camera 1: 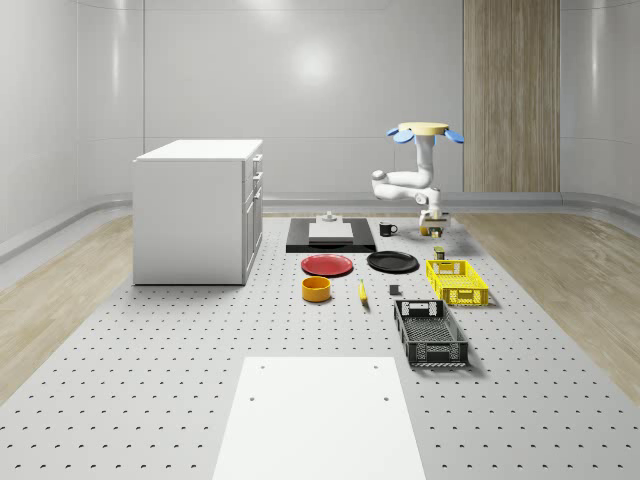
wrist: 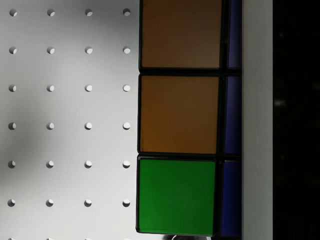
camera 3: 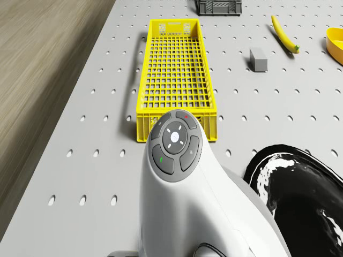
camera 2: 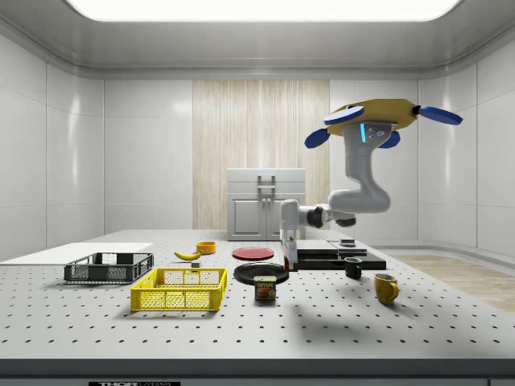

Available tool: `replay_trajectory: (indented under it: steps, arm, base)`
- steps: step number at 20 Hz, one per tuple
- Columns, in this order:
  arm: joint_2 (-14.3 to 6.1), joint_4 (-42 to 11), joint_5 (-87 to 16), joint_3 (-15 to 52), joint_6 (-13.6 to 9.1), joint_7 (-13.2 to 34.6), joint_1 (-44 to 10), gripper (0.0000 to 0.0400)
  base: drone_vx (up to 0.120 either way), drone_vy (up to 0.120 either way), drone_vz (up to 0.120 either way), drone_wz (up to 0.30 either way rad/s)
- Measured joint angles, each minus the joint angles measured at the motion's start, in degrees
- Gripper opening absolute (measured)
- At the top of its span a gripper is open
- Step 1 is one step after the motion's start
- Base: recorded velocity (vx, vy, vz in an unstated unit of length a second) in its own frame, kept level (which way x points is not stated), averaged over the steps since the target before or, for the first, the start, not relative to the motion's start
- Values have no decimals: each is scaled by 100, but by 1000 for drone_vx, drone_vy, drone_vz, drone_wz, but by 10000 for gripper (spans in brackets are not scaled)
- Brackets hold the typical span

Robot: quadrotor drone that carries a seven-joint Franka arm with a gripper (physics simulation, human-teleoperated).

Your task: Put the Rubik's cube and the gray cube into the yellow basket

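**Cube Held Above Table, Behind Basket**

Black crate (camera 1: 431, 334) lies nearest. Beyond it, the yellow basket (camera 1: 457, 282) sits on the perforated table (camera 1: 150, 380), with the gray cube (camera 3: 258, 59) just beside it. Farther back, the gripper (camera 1: 434, 226) is closed on the Rubik's cube (wrist: 178, 117), raised off the table beyond the basket's far end. The drone (camera 1: 424, 131) hovers above that spot.

The drone (camera 1: 424, 131) hovers at the upper right of the whole-scene view, above the bench's (camera 1: 150, 390) far end. Its tool (camera 1: 434, 228) hangs just behind the basket (camera 1: 456, 282). A crate (camera 1: 430, 333) lies in front of that basket; two plates (camera 1: 328, 264) sit to its left, with a cabinet (camera 1: 198, 210) at the far left.
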Motion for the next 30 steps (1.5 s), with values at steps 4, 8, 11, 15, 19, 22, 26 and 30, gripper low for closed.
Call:
replay_trajectory:
  steps: [4, 8, 11, 15, 19, 22, 26, 30]
  arm:
    - [-38, 2, 17, 7, 36, 9, -12, 320]
    - [-74, 4, 33, 13, 69, 17, -23, 320]
    - [-100, 6, 44, 17, 93, 23, -31, 320]
    - [-132, 8, 58, 23, 124, 31, -42, 320]
    - [-163, 10, 71, 28, 153, 38, -51, 320]
    - [-185, 11, 81, 31, 174, 44, -58, 320]
    - [-214, 13, 93, 36, 200, 50, -67, 320]
    - [-240, 14, 104, 40, 225, 56, -75, 320]
  base:
    - [120, 0, 0, 0]
    - [120, 0, 0, 0]
    - [120, 0, 0, 0]
    - [120, 0, 0, 0]
    - [120, 0, 0, 0]
    - [120, 0, 0, 0]
    - [120, 0, 0, 0]
    - [120, 0, 0, 0]
